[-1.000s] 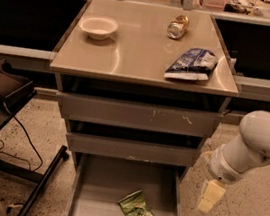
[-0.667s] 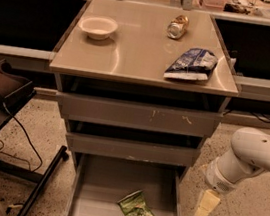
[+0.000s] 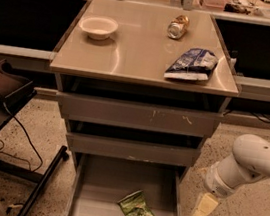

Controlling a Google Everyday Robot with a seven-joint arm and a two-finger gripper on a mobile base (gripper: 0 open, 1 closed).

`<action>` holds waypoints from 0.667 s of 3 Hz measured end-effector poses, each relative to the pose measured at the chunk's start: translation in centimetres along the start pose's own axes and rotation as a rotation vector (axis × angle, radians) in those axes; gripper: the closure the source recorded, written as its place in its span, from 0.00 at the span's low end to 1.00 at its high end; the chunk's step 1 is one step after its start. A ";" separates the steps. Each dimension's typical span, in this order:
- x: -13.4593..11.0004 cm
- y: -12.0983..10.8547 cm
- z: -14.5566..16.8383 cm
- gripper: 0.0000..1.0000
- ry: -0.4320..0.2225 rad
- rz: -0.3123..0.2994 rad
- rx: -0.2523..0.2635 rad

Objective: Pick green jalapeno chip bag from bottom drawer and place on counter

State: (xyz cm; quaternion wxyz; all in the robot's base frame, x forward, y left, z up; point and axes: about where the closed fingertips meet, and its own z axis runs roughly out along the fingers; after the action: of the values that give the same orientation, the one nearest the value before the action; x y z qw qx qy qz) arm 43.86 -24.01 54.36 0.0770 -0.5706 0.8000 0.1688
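Gripper (image 3: 204,209) hangs beside bottom drawer (image 3: 102,191); green jalapeno chip bag (image 3: 137,209) lies inside.

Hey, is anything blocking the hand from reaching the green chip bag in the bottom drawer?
Only the right wall of the bottom drawer: the hand hangs outside it, right of the green jalapeno chip bag. Nothing visible covers the bag from above.

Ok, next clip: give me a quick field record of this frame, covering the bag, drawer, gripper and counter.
target: green jalapeno chip bag, lying in the drawer near its front
bottom drawer: pulled open
gripper: outside the drawer, beyond its right side in the view, low over the floor, apart from the bag
counter: holds a bowl, a can on its side, a blue-and-white bag
stage: bag not yet picked
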 end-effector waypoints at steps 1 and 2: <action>-1.0 -1.0 5.0 0.00 -0.134 0.029 0.018; -2.9 -4.3 10.3 0.00 -0.262 0.076 0.109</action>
State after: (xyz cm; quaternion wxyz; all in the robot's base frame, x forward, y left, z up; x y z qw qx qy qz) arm 48.17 -18.97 44.89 0.2051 -0.5079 0.8122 0.2008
